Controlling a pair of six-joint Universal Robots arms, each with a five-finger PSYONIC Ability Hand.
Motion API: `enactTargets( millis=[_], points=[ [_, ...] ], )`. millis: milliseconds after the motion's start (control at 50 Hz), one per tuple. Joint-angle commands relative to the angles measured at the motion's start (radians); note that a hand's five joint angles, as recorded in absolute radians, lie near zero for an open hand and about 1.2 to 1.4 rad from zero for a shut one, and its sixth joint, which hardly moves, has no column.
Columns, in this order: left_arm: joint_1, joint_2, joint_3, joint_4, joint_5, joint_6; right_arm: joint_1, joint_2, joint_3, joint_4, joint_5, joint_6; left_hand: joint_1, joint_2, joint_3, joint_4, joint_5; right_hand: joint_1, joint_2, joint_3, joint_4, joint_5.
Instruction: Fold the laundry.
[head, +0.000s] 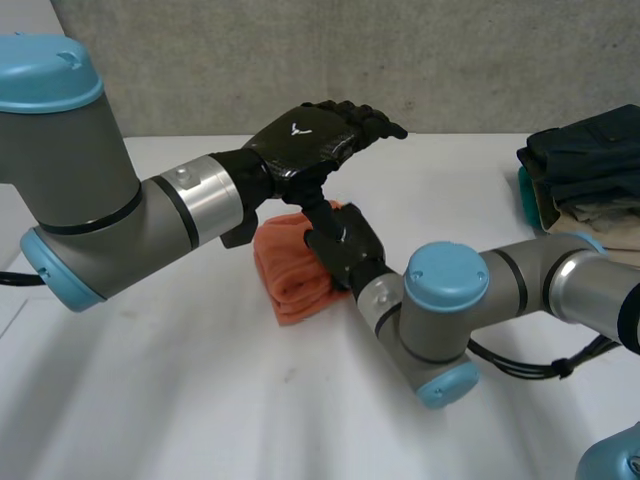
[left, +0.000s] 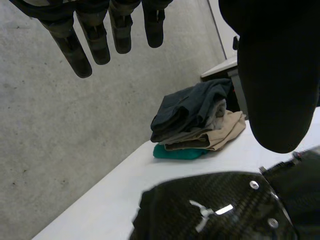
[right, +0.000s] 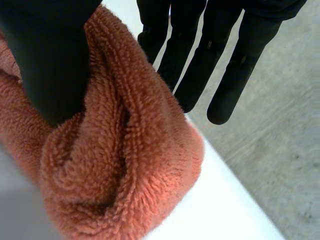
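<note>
A folded orange towel (head: 290, 278) lies in the middle of the white table (head: 150, 400). My right hand (head: 345, 250) is at the towel's right side. In the right wrist view its thumb (right: 45, 65) rests on the fluffy towel (right: 125, 160), and its straight fingers (right: 230, 60) reach past the rolled fold, so the fold sits between thumb and fingers. My left hand (head: 305, 140) hovers above the towel and the right hand, touching neither, with its fingers (left: 95, 35) straight. In the left wrist view, the back of the right hand (left: 210, 210) lies under the left palm.
A stack of folded clothes (head: 590, 170), dark on top, beige and teal beneath, sits at the table's far right edge (left: 195, 120). A grey concrete wall (head: 300, 50) stands behind the table. The near left of the table is bare.
</note>
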Motion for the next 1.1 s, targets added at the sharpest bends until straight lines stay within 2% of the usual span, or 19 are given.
enactTargets(
  millis=[20, 140, 260, 460, 580, 700, 720, 760, 780, 960, 1100],
  points=[
    [0.003, 0.009, 0.046, 0.005, 0.000, -0.012, -0.035, -0.049, -0.122, -0.016, -0.013, 0.045, -0.019, -0.035, -0.039, -0.029, -0.048, 0.289, 0.215, 0.212, 0.202, 0.752],
    [0.013, 0.041, 0.094, 0.014, -0.005, -0.093, -0.147, -0.115, -0.231, -0.093, -0.013, 0.169, -0.013, -0.029, -0.033, -0.024, -0.042, 0.289, 0.215, 0.212, 0.202, 0.752],
    [0.017, 0.064, 0.103, 0.063, -0.043, -0.167, -0.271, -0.158, -0.321, -0.141, -0.004, 0.196, -0.010, -0.026, -0.030, -0.021, -0.039, 0.289, 0.215, 0.212, 0.202, 0.752],
    [0.013, 0.089, 0.072, 0.082, -0.056, -0.179, -0.603, -0.188, -0.320, -0.214, -0.031, 0.297, -0.010, -0.026, -0.030, -0.021, -0.039, 0.289, 0.215, 0.212, 0.202, 0.752],
    [0.005, 0.087, 0.066, 0.082, -0.056, -0.181, -0.776, -0.071, -0.300, -0.217, -0.175, 0.372, -0.010, -0.026, -0.030, -0.021, -0.039, 0.289, 0.215, 0.212, 0.202, 0.752],
    [-0.001, 0.078, 0.051, 0.082, -0.056, -0.178, -0.871, 0.003, -0.223, -0.227, -0.229, 0.366, -0.010, -0.026, -0.030, -0.021, -0.039, 0.289, 0.215, 0.212, 0.202, 0.752],
    [-0.004, 0.078, 0.051, 0.082, -0.056, -0.178, -0.896, -0.003, -0.191, -0.227, -0.243, 0.361, -0.010, -0.026, -0.030, -0.021, -0.039, 0.232, 0.158, 0.155, 0.144, 0.695],
    [-0.012, 0.075, 0.049, 0.082, -0.056, -0.178, -0.908, -0.014, -0.164, -0.222, -0.236, 0.357, -0.010, -0.026, -0.030, -0.021, -0.039, -0.592, -0.666, -0.669, -0.680, -0.129],
    [-0.021, 0.075, 0.048, 0.080, -0.057, -0.178, -0.908, -0.026, -0.145, -0.218, -0.231, 0.355, -0.010, -0.026, -0.030, -0.021, -0.039, -0.932, -1.007, -1.010, -1.020, -0.470],
    [-0.043, 0.084, -0.012, 0.082, -0.059, -0.178, -0.881, -0.364, 0.183, -0.213, -0.245, 0.338, -0.016, -0.032, -0.036, -0.027, -0.045, -0.932, -1.007, -1.010, -1.020, -0.470],
    [-0.047, 0.086, -0.056, 0.082, -0.082, -0.167, -0.748, -0.517, 0.362, -0.190, -0.242, 0.325, -0.016, -0.032, -0.036, -0.026, -0.045, -0.932, -1.007, -1.010, -1.020, -0.470]
  ],
)
